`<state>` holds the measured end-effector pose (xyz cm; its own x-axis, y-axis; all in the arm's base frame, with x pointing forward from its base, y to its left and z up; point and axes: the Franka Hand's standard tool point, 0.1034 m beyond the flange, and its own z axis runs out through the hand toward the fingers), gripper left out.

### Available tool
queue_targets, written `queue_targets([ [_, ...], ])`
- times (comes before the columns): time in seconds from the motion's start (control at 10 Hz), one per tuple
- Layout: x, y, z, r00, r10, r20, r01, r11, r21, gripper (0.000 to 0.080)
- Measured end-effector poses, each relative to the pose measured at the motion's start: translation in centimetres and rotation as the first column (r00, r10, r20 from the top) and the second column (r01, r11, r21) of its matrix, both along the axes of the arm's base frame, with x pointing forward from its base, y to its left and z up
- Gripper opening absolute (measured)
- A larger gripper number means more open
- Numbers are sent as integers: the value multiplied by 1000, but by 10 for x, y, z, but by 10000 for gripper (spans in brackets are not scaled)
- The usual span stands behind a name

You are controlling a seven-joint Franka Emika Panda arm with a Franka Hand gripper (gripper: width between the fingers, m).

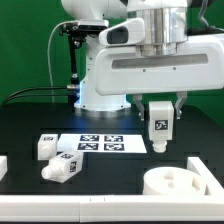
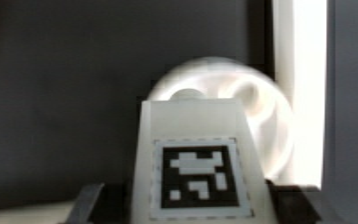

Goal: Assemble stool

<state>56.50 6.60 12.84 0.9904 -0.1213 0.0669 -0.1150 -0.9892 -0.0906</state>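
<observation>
My gripper (image 1: 159, 128) is shut on a white stool leg (image 1: 158, 127) with a black-and-white tag, holding it upright in the air above the table. The round white seat (image 1: 177, 182) lies on the black table at the exterior view's lower right, below and slightly right of the held leg. In the wrist view the leg (image 2: 201, 160) fills the middle between my fingers (image 2: 91, 200), and the seat (image 2: 247, 100) shows blurred beyond it. Two more tagged legs (image 1: 47, 146) (image 1: 63, 167) lie at the exterior view's left.
The marker board (image 1: 100, 143) lies flat in the middle of the table. A long white border rail (image 1: 100, 190) runs along the table's front edge, with a short white end piece (image 1: 3, 166) at the right. The robot base (image 1: 100, 80) stands behind.
</observation>
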Motion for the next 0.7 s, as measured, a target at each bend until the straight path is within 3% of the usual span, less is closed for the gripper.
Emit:
queue_targets([
  [0.2,19,1,5,994,68,82,-65,997,-41,333],
  [0.5,16,0,-3,994,74,81,-71,996,-45,333],
  [0.7,42,16,-16,983,183,12,-181,980,-80,333],
])
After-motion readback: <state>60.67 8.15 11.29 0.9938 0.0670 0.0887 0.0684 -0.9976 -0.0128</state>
